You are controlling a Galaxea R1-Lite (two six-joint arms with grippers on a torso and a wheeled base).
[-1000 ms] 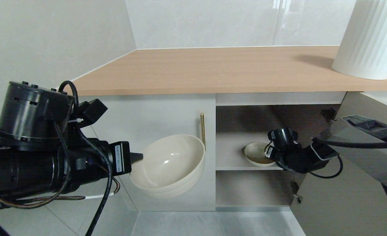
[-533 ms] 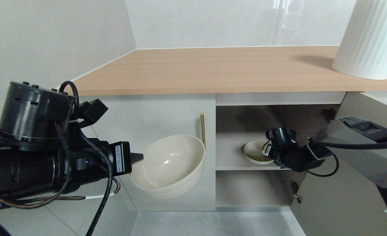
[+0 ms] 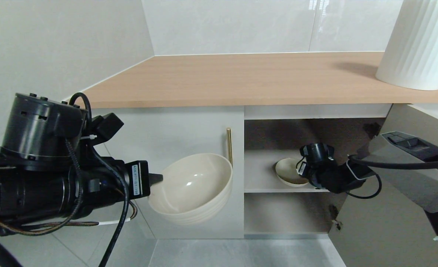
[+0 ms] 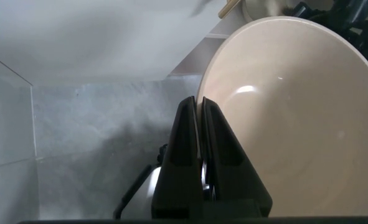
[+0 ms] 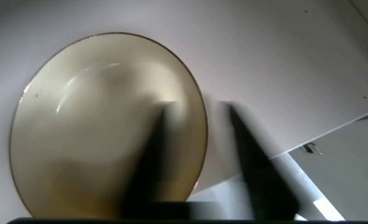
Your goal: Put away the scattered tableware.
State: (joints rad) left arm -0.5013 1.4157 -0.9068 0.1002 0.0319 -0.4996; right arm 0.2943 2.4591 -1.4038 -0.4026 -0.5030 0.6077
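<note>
Your right gripper [image 5: 196, 107], fingers apart astride the dish [image 5: 96, 124] rim, is opening; your left gripper [image 4: 200, 106] clamps the bowl [image 3: 193, 189], next.

I count two bowls: one large bowl [image 3: 191, 187] in front of the cabinet [image 3: 189, 129], one small bowl [image 3: 287, 171] inside the cabinet. One ribbed vase [image 3: 419, 44] on the surface [image 3: 241, 78] above the cabinet. One cabinet handle [image 3: 228, 146].
</note>
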